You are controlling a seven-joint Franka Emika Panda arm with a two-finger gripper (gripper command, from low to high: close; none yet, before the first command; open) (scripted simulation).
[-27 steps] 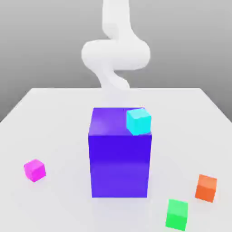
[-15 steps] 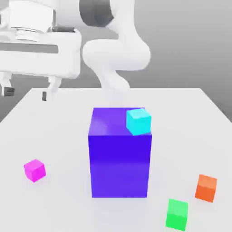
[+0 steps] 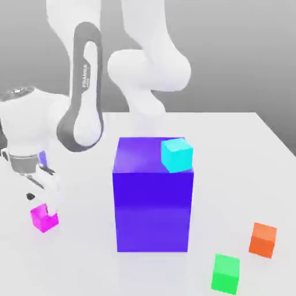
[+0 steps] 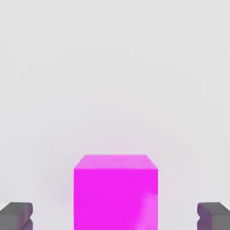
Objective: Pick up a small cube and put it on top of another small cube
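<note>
The small cube (image 3: 44,220), bright magenta-pink, lies on the white table (image 3: 81,260) at the exterior view's left, beside the big block. My gripper (image 3: 41,203) hangs right over it, open, its fingers reaching down toward the cube's top. In the hand view the small cube (image 4: 116,191) sits midway between the two dark fingertips (image 4: 16,215), with a clear gap on each side. Nothing is held.
A tall blue-violet block (image 3: 153,196) stands mid-table with a small cyan cube (image 3: 177,154) on its top, at the corner toward the exterior view's right. An orange cube (image 3: 263,239) and a green cube (image 3: 225,272) lie on the table at the exterior view's front right.
The arm has swung in and come down from high at the exterior view's left to just above the magenta cube. The cubes and the block have not moved.
</note>
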